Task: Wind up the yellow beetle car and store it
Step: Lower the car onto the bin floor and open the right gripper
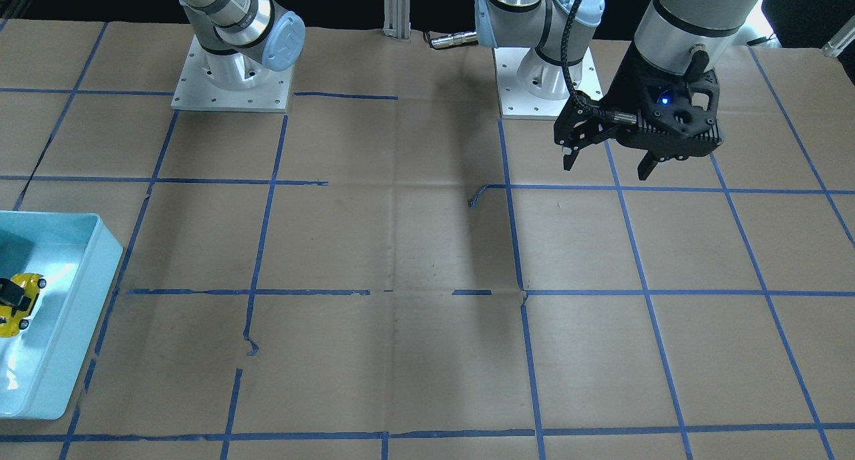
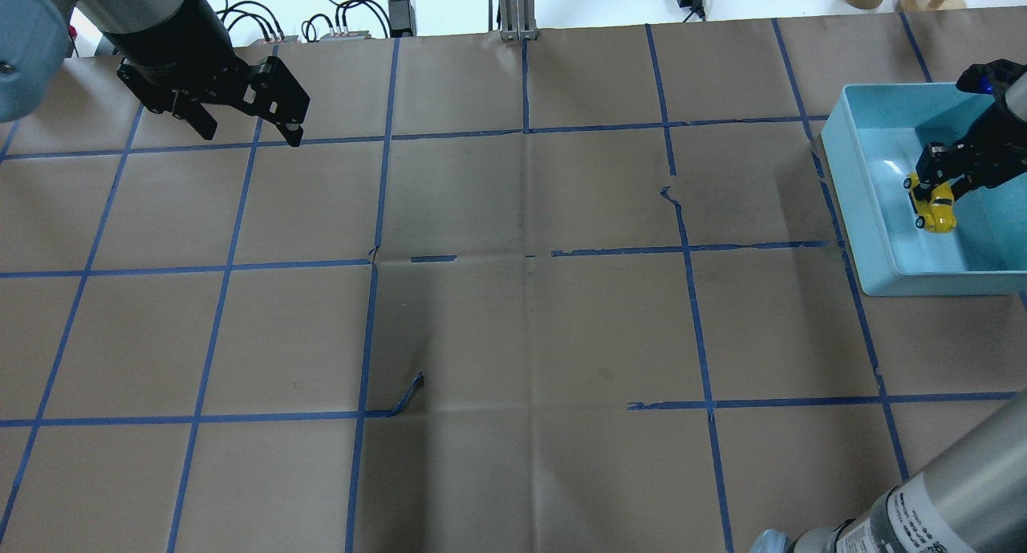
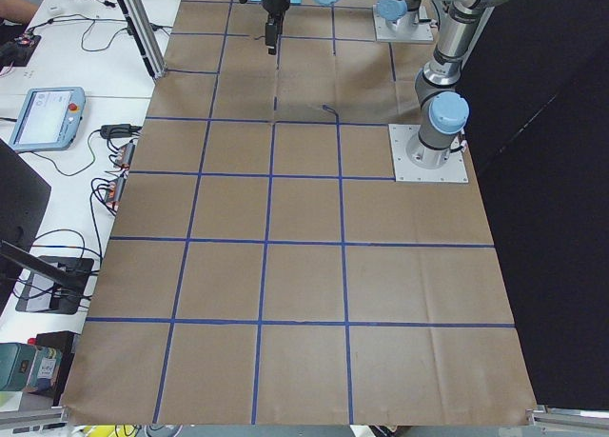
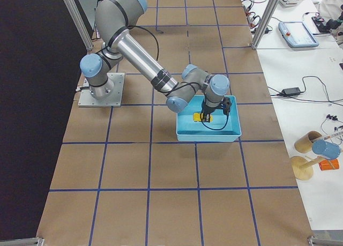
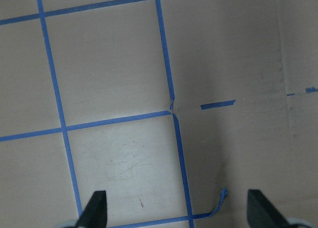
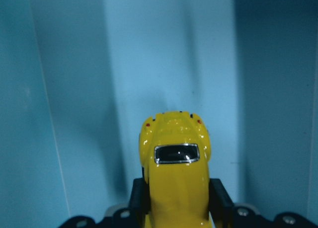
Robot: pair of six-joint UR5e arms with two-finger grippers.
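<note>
The yellow beetle car (image 2: pixel 935 209) is inside the light-blue bin (image 2: pixel 850 184) at the table's right edge. My right gripper (image 2: pixel 935 185) reaches down into the bin and is shut on the car's sides. The right wrist view shows the car (image 6: pixel 175 178) from behind, between the two black fingers (image 6: pixel 140 203), over the bin floor (image 6: pixel 64 114). The car (image 1: pixel 17 303) also shows in the front view, tilted in the bin (image 1: pixel 73 300). My left gripper (image 2: pixel 245 132) hangs open and empty above the table, on the right as seen from the front (image 1: pixel 608 163).
Brown paper with a blue tape grid covers the table. A loose curl of tape (image 2: pixel 409 392) lifts off the paper near the middle. Both arm bases (image 1: pixel 230 79) stand at the robot's side. Cables and a tablet lie beyond the far edge.
</note>
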